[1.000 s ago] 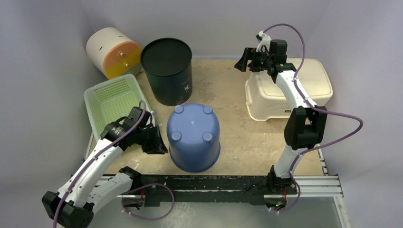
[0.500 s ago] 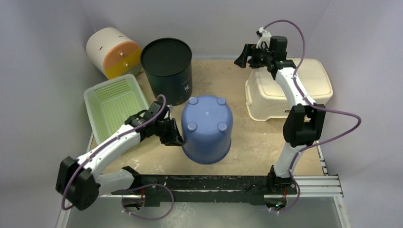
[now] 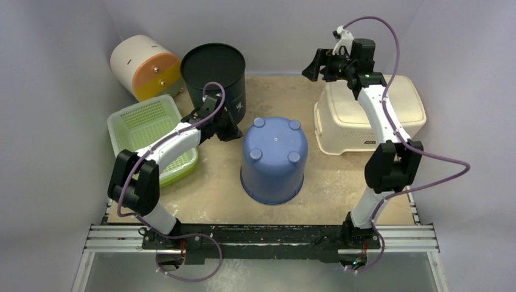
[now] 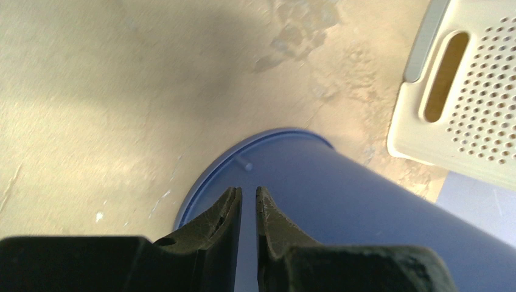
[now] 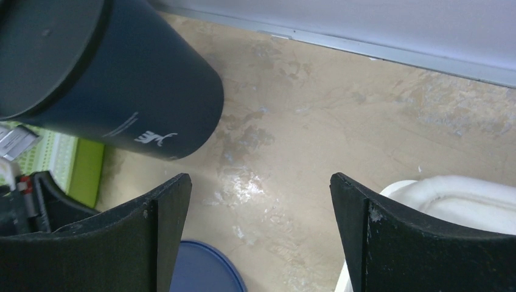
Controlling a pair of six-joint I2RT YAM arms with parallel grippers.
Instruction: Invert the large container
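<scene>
Soft even light, faint shadows

Black bin (image 3: pixel 214 79) stands near the blue container (image 3: pixel 274 161), not touching; passage beside cream tub (image 3: pixel 365 115).

Pale walls (image 3: pixel 280 30) are standing behind and beside the sandy, stained table (image 3: pixel 334 182). A metal rail (image 3: pixel 407 237) is running along the table's near edge. Soft light is shining on the table.

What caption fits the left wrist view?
Nearly closed left fingers over the blue plastic bucket; cream perforated bin beyond.
</scene>
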